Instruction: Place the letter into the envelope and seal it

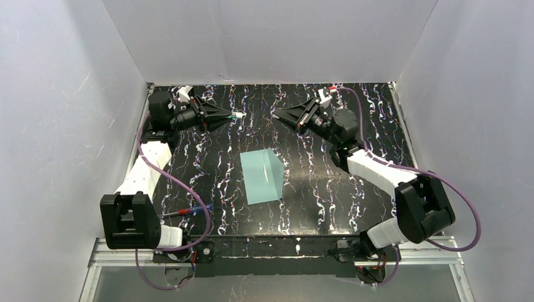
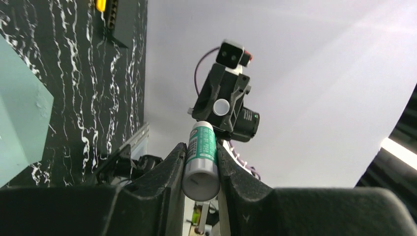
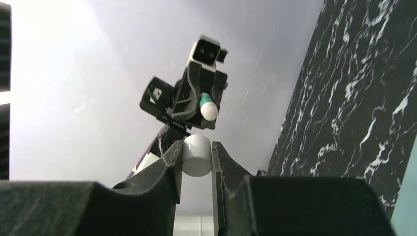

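In the left wrist view we find the pale teal-green rectangular paper envelope (image 2: 19,123) cut off by the picture's edge at nine o'clock. The white cylindrical tube with a green printed label (image 2: 202,132) bears print too small for us to read, and the black fingers (image 2: 169,169) of the left gripper (image 2: 201,146) cover its flanks. From above, a thin red-and-blue item (image 1: 189,211) at eight o'clock is too small to identify.

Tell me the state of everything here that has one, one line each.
envelope: lying on the table, untouched; flap unclear.
glue stick: uncapped, clamped in left gripper.
cap: off the stick, clamped in right gripper.
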Robot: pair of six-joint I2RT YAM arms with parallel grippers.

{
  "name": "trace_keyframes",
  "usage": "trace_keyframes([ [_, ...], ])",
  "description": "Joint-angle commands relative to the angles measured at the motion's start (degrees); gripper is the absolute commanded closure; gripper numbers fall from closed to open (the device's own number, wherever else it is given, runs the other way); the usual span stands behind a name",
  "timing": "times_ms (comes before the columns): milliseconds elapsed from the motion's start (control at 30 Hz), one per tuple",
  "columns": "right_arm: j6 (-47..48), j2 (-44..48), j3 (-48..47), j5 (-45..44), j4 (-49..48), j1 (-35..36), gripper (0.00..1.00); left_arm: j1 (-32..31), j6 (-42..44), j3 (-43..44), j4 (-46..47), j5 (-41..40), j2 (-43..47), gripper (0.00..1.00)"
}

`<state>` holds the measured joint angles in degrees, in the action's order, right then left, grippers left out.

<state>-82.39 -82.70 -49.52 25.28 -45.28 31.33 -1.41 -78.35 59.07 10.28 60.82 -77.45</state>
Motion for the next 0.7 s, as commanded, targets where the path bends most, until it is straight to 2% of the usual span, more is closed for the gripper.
trace_keyframes([
  [0,-0.9,2.8,2.7,-1.3,-8.3,-1.4,0.99,0.6,0.6,1.3,0.8,-2.3,0.3,1.00],
  [67,1.7,2.9,2.4,-0.3,-4.1,-1.9,0.99,0.6,0.5,1.6,1.2,-2.1,-0.1,1.00],
  [100,5.6,3.2,1.5,-0.1,1.4,-2.0,0.99,0.6,0.7,1.7,1.2,-2.0,-0.3,1.00],
  [167,18.4,4.0,-4.3,-2.8,20.6,-2.2,0.99,0.5,2.1,1.9,1.2,-1.6,-0.6,1.00],
  [233,33.7,3.0,-11.4,-11.7,45.0,-2.2,0.99,0.0,3.6,1.4,0.6,-1.4,-0.5,1.00],
  [267,37.8,1.7,-13.6,-15.8,53.4,-2.4,0.99,-0.4,4.5,0.9,-0.1,-1.4,-0.4,1.00],
  [333,44.5,0.1,-15.8,-23.5,61.6,-2.7,0.99,-1.4,8.8,0.9,-4.3,-1.9,-0.2,1.00],
  [367,46.5,-1.1,-16.5,-28.3,66.3,-2.7,0.99,-1.9,13.5,2.3,-10.6,-3.4,-0.2,1.00],
  [433,50.3,-4.4,-17.8,-35.1,71.1,-2.8,0.99,-3.9,24.3,6.0,-25.2,-6.6,-0.5,1.00],
  [467,51.0,-6.0,-18.0,-36.4,72.8,-2.8,0.98,-4.8,27.6,7.1,-28.4,-7.7,-0.7,1.00],
  [667,53.8,-13.7,-17.7,-39.0,73.7,-2.9,0.91,-8.2,38.8,9.8,-38.0,-10.0,-2.7,1.00],
])
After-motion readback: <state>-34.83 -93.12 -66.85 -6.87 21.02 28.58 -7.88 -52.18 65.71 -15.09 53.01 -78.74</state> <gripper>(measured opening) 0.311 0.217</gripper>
